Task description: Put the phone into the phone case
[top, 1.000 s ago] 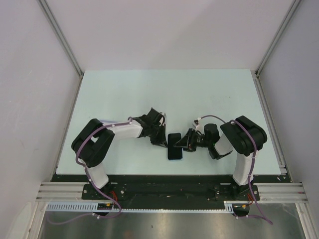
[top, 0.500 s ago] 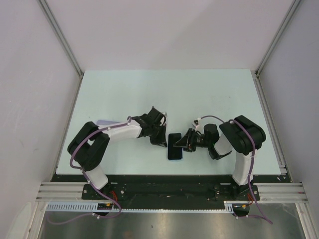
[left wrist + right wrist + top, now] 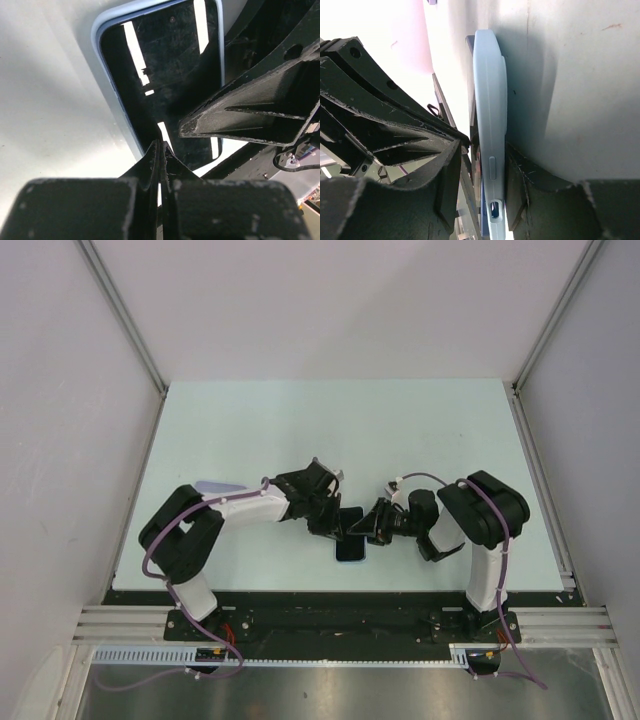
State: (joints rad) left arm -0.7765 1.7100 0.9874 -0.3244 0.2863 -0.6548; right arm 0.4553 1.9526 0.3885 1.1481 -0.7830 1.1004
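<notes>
The phone (image 3: 351,552) lies near the table's front edge, its black screen (image 3: 170,65) facing up inside the light blue phone case (image 3: 102,30). My left gripper (image 3: 338,525) is shut, and its joined tips (image 3: 161,146) rest on the screen's left part. My right gripper (image 3: 370,530) comes in from the right. Its jaws stand either side of the case's edge (image 3: 490,90): one finger (image 3: 520,185) is between case and table, the other (image 3: 447,180) is over the screen. The dark blue phone edge (image 3: 482,205) shows beside the case.
The pale table (image 3: 300,420) has white walls with aluminium rails on the left, right and back. A black rail (image 3: 330,600) runs along the near edge. A pale lilac flat thing (image 3: 215,486) lies partly behind the left arm.
My left gripper has slid right and now covers the phone's upper part. It has stayed shut. The right gripper has hardly moved.
</notes>
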